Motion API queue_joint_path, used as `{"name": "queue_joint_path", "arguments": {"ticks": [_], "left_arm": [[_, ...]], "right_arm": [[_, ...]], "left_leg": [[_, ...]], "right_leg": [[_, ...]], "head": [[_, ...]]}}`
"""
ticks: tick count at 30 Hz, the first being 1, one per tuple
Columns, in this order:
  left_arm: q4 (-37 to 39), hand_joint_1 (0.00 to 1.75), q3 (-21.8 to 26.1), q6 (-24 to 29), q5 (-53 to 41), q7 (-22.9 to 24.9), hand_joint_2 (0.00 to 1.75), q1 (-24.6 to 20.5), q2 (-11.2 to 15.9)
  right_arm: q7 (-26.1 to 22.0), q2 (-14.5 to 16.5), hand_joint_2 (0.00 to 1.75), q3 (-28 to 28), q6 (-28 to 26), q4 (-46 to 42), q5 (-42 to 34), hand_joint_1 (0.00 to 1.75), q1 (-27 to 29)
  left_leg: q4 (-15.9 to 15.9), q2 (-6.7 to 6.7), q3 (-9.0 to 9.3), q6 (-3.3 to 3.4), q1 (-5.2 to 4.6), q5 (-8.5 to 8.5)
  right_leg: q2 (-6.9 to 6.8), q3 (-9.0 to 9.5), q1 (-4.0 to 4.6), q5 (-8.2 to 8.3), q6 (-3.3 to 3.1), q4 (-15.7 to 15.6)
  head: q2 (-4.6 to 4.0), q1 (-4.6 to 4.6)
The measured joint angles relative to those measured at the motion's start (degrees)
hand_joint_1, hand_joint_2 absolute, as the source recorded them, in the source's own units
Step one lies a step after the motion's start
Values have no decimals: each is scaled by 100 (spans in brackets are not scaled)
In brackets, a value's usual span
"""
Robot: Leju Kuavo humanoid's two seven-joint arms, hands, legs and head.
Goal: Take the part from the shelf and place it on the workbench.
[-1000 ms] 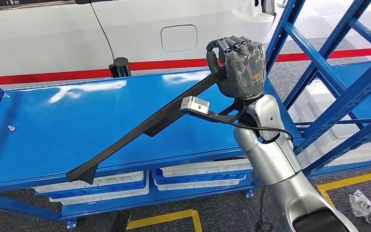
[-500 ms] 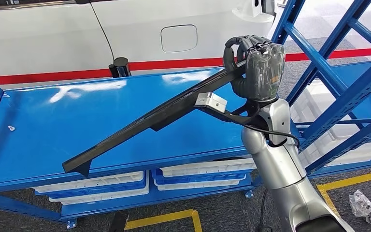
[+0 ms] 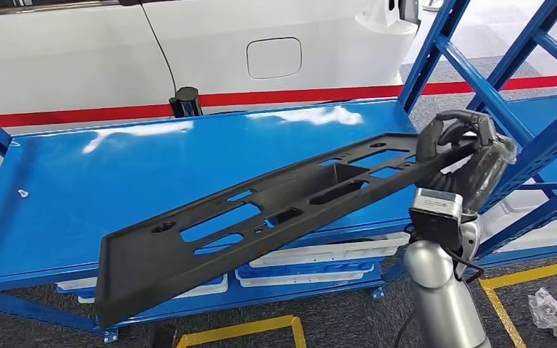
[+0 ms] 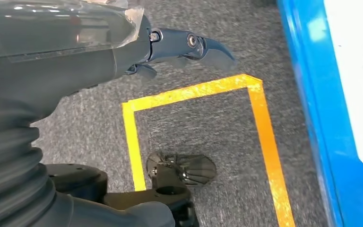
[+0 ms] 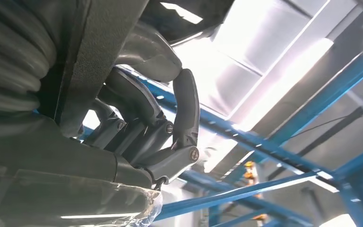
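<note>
- Part (image 3: 261,217): long flat black panel with slots cut through it. It is held in the air over the front of the blue surface, its far end in the right hand, its near end hanging lowest and reaching out past the front edge.
- Right hand (image 3: 464,156): fingers (image 5: 186,106) wrapped tight round the panel's end, beside a blue upright; the right wrist view shows them curled over the dark edge.
- Left hand (image 4: 170,42): hangs by the floor, holding nothing. Fingers look loosely apart, though the blurred wrist view makes this uncertain.
- Workbench (image 3: 101,181): glossy blue top, just under the panel; white bins (image 3: 312,261) on its lower level.
- Shelf frame (image 3: 493,87): blue uprights and braces to the right.
- Surroundings: white car body (image 3: 188,51) behind; yellow floor tape (image 4: 198,92).
- Step in hand, as judged: carrying, with the panel already away from the shelf and above the bench.
- Next move calls for: drawing the panel further out past the front edge, with the fingers still closed on it.
</note>
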Motion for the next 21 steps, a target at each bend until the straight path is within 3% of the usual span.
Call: {"name": "queue_joint_path", "arguments": {"ticks": [1, 3, 4, 6, 8, 9, 10, 12, 14, 15, 16, 17, 19, 21], "left_arm": [[11, 0, 26, 9, 12, -1, 175, 14, 2], [22, 0, 70, 10, 16, 0, 175, 29, 7], [23, 0, 87, 3, 18, 3, 175, 29, 10], [24, 0, 115, -8, 24, 9, 175, 28, 19], [34, 0, 132, -10, 36, 15, 175, 33, 26], [43, 0, 141, -13, 43, 20, 175, 37, 29], [50, 0, 149, -18, 50, 24, 175, 39, 30], [57, 0, 167, -44, 59, 32, 175, 39, 28], [60, 0, 180, -75, 61, 38, 175, 39, 27], [61, 0, 184, -85, 62, 43, 175, 40, 28], [62, 0, 186, -88, 63, 49, 175, 41, 28], [62, 0, 188, -89, 63, 54, 175, 39, 28], [62, 0, 193, -92, 64, 60, 175, 21, 28], [61, 0, 200, -102, 67, 62, 175, -1, 25]], "right_arm": [[-27, 0, 175, -75, 10, -78, -28, 175, 132], [-58, 1, 175, -190, 19, -206, -39, 175, 318], [-71, 3, 175, -229, 20, -254, -38, 175, 380], [-89, 4, 175, -297, 23, -331, -37, 175, 496], [-91, 4, 175, -351, 34, -380, -38, 175, 590], [-91, 5, 175, -371, 42, -397, -37, 175, 622], [-92, 8, 175, -388, 49, -412, -35, 175, 649], [-96, 10, 175, -417, 55, -437, -35, 175, 706], [-103, 9, 175, -442, 56, -447, -53, 175, 783], [-107, 9, 175, -450, 57, -448, -66, 175, 818], [-110, 9, 175, -456, 56, -451, -78, 175, 848], [-113, 9, 175, -460, 56, -456, -85, 175, 867], [-118, 8, 175, -476, 55, -480, -94, 175, 894], [-133, 2, 175, -514, 55, -515, -99, 175, 919]], "left_leg": [[4, -2, 0, -6, 2, 2], [31, -6, -7, -41, 13, 6], [57, -9, -15, -74, 6, 2], [89, -10, -31, -158, -12, 12], [95, -7, -53, -239, -3, 38], [155, 1, -87, -275, 11, -30], [300, 9, -149, -305, 24, -176], [875, 23, -349, -350, 38, -648], [1578, 25, -543, -374, 42, -1047], [1757, 26, -545, -375, 42, -1133], [1739, 27, -441, -367, 43, -1133], [1481, 27, -216, -352, 43, -1043], [630, 25, 396, -305, 35, -830], [132, 18, 711, -243, 2, -735]], "right_leg": [[-1, 37, -7, 75, 47, -98], [-8, 402, -34, 389, 152, -865], [-9, 566, -34, 530, 160, -1209], [-6, 725, -16, 691, 91, -1522], [0, 691, -9, 760, -28, -1486], [-1, 659, -17, 797, -86, -1483], [-5, 624, -29, 834, -142, -1486], [-18, 552, -25, 898, -226, -1487], [-34, 474, 0, 953, -251, -1481], [-40, 432, 12, 983, -249, -1478], [-42, 390, 20, 1015, -242, -1476], [-41, 355, 24, 1047, -232, -1476], [-38, 311, 37, 1102, -192, -1473], [-43, 291, 58, 1154, -124, -1469]], "head": [[0, 1], [0, 6], [0, 7], [0, -3], [0, -16], [0, -19], [0, -26], [0, -38], [0, -40], [0, -39], [0, -39], [0, -41], [0, -42], [0, -27]]}}
